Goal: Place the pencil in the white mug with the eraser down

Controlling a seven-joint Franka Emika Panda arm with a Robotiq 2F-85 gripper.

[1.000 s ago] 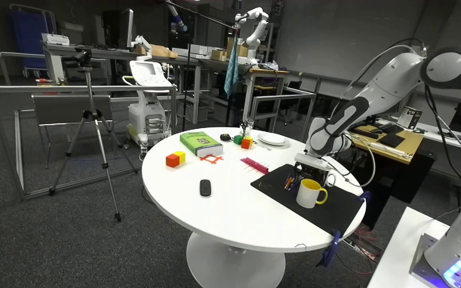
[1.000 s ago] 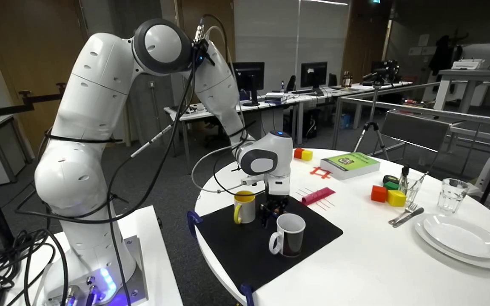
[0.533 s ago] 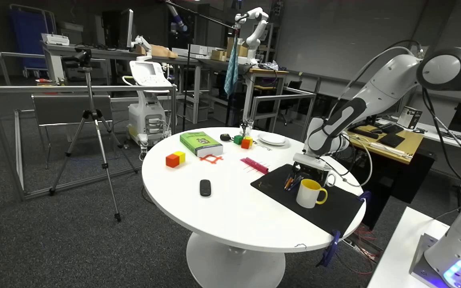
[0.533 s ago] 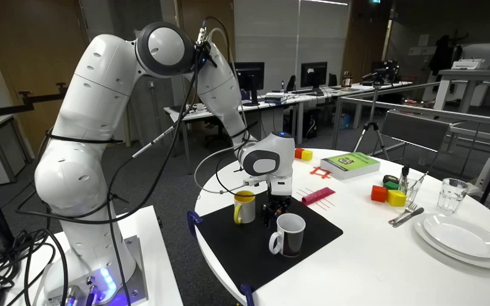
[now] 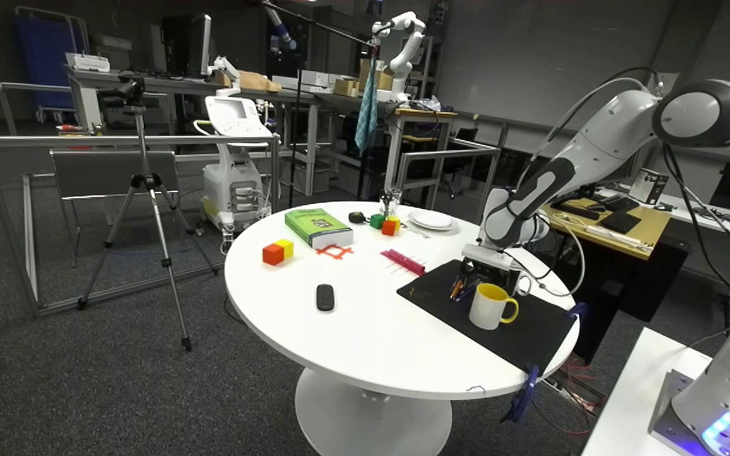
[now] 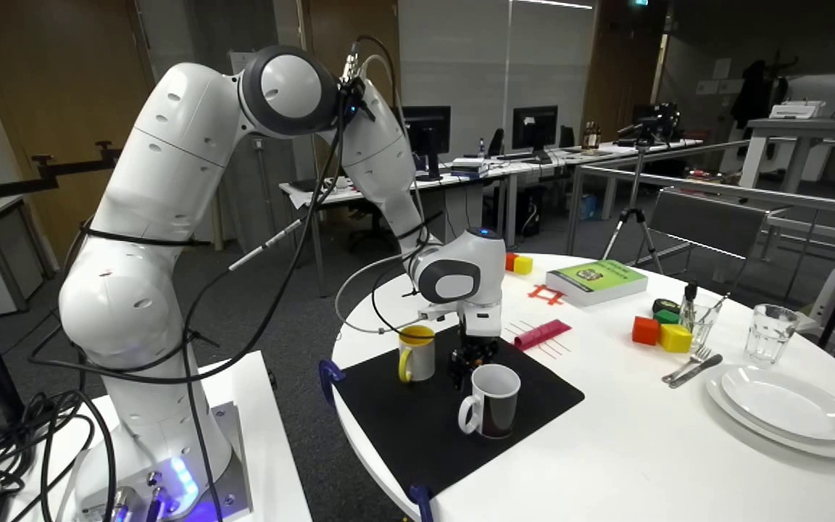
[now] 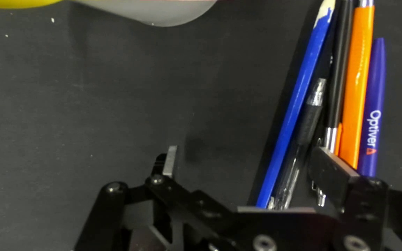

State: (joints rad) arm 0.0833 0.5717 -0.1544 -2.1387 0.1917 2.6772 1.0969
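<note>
I have the claw (image 7: 251, 160) spread wide, holding nothing. The blue pencil (image 7: 297, 104) lies beside pens (image 7: 358, 83) on the black mat (image 7: 99, 104), right of the white mug (image 7: 162, 12) in the wrist view. I judge that grasping, orienting eraser-down and insertion all remain.

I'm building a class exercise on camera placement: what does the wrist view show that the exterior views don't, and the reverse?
Only the wrist view: readable "Optiver" lettering on the purple pen, and the pale end of the blue pencil.

Only the exterior views: the round table, green book, stacked plates, and the yellow inside of the white mug.

Shared: the black mat, the tool, and the white mug, though the wrist view catches just part of it along its top edge.
</note>
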